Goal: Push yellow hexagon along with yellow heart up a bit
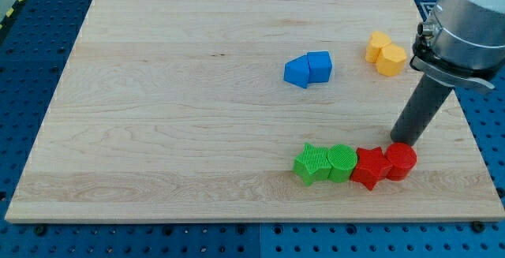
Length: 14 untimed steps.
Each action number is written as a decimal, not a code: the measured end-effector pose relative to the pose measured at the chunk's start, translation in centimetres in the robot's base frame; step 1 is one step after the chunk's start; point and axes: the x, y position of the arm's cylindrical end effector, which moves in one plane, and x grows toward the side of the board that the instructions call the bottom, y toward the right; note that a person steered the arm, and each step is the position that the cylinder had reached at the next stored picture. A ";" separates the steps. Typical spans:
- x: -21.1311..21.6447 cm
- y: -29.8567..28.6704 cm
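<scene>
Single rod, no jaws, nothing held; my tip [398,142] sits on the wooden board [173,116] just above the red cylinder [401,162], touching it or nearly so, can't tell which.

Target pair is well above my tip, toward the view's top and slightly to the view's left: yellow hexagon [391,59] and yellow heart [378,46], pressed together. Heart is the upper-left one, hexagon the lower-right one and the nearer to my tip. Their joined long axis runs diagonally, upper left to lower right.

Key relation: the pair lies almost straight up-view from my tip, with bare wood between. My judgement is that a push from below the hexagon, heading up, would carry both, but the diagonal axis could let the heart slide off leftward.

Others: red star [369,167], green cylinder [342,162] and green star [312,164] run in a row to the left of my tip and below it. Two blue blocks [308,69] are up and far left, shapes unclear.

No readable writing, labels or brands anywhere.
</scene>
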 end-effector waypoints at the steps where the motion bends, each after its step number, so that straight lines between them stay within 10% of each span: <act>1: 0.8 3.0; 6: 0.3 7.8; 14: -16.4 4.0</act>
